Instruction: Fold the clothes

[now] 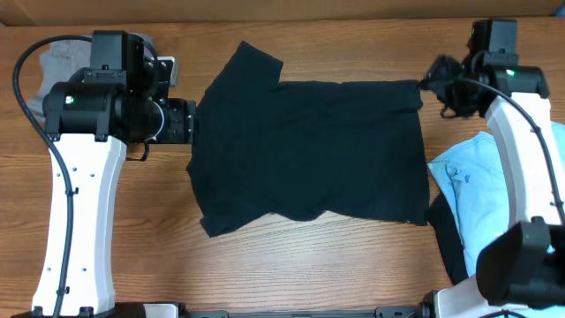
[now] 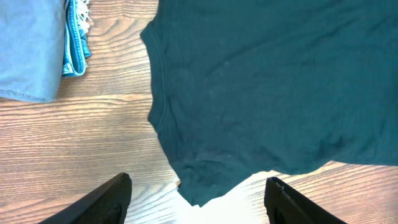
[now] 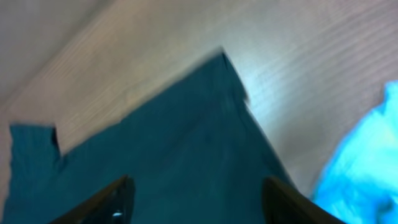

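Note:
The black T-shirt [image 1: 309,150] lies spread flat across the middle of the wooden table, with one sleeve pointing to the far side; no logo shows. My left gripper [image 1: 192,124] is open at the shirt's left edge. In the left wrist view its fingers [image 2: 199,180] straddle a pointed bit of the shirt [image 2: 261,81]. My right gripper [image 1: 434,74] is open over the shirt's far right corner. In the right wrist view its fingers [image 3: 198,182] hover above the cloth [image 3: 161,155].
The light blue T-shirt [image 1: 481,185] lies crumpled at the right and also shows in the right wrist view [image 3: 367,162], with dark cloth [image 1: 448,240] beneath it. Blue denim folded garments [image 1: 51,66] sit at the far left and also show in the left wrist view [image 2: 28,50].

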Available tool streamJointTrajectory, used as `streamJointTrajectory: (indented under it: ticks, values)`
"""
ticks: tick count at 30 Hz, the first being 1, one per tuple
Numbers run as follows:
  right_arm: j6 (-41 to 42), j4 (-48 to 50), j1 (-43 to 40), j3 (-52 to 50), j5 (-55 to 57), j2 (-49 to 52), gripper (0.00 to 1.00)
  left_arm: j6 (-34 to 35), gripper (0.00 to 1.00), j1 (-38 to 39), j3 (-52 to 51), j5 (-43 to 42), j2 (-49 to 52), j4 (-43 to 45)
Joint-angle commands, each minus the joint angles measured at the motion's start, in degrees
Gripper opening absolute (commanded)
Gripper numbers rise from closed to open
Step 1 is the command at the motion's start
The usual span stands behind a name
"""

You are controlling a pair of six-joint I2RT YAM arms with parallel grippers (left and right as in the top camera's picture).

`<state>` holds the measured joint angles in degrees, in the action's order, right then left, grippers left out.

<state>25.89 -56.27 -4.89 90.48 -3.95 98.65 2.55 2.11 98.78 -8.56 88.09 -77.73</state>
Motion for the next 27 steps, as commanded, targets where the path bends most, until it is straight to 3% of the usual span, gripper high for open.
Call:
streamJointTrajectory:
  ticks: [1,4,9,12,19,23,25,27]
  values:
    - [1.3,-5.6,-0.1,-1.0,-1.5,0.4,0.62,-0.8,0.73,-0.2,-0.5,-0.1,2.6,-0.3]
    - [1.3,-11.1,-0.1,-4.6,-0.4,1.7,0.61,-0.8,0.72,-0.2,-0.5,-0.1,5.1,-1.7]
    - [1.7,-8.8,-0.5,-14.7,5.9,2.4,0.67,-0.1,0.68,-0.2,-0.5,-0.1,8.3,-3.8]
    - [2.7,-6.4,-1.0,-21.9,6.9,2.6,0.61,0.9,0.64,-0.4,-0.5,0.2,8.4,-6.3]
    - [2.9,-5.4,-4.4,-30.1,4.9,2.6,0.59,2.7,0.64,-0.4,-0.5,4.4,8.4,-11.0]
    - [2.8,-1.8,-5.7,-34.9,-0.2,2.6,0.47,3.1,0.63,-0.4,-0.5,5.0,8.4,-12.0]
    - [2.1,-1.4,-5.8,-35.7,-0.8,2.6,0.36,3.3,0.63,-0.4,-0.5,5.0,8.4,-11.8]
    - [1.1,-2.3,-5.8,-35.4,1.1,2.4,0.18,3.7,0.63,-0.4,-0.5,5.3,8.4,-11.8]
